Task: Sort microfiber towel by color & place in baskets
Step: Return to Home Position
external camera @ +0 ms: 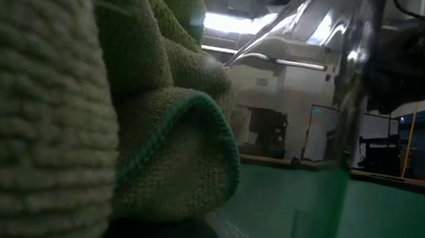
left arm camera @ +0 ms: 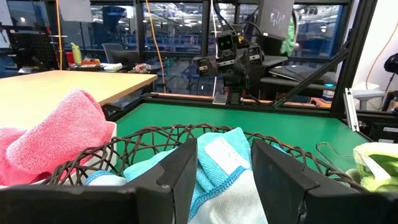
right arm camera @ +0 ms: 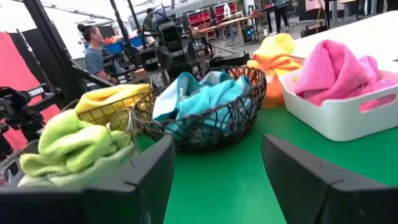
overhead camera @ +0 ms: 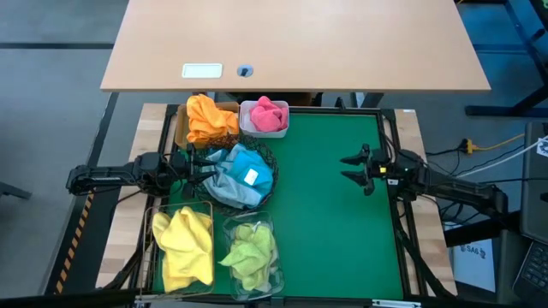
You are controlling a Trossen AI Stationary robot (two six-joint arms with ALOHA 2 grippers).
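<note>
My left gripper (overhead camera: 204, 168) is partly open and holds nothing. Its fingers (left arm camera: 177, 180) hang over the near rim of the round black mesh bowl (left arm camera: 155, 135). Right ahead of them, inside that bowl, lie the light blue towels (left arm camera: 217, 160). To one side of the fingers, the orange towel (overhead camera: 205, 118) sits in the tan box (overhead camera: 229, 108) and the pink towel (overhead camera: 267, 113) in the white tub (overhead camera: 264, 133). To the other side, the yellow towel (overhead camera: 184, 244) fills the wire basket (overhead camera: 180, 207) and the green towel (overhead camera: 250, 248) the clear tub (overhead camera: 231, 224). My right gripper (overhead camera: 349, 168), more open and also empty, hovers over the green mat (overhead camera: 334, 231), well apart from the bowl and facing it.
</note>
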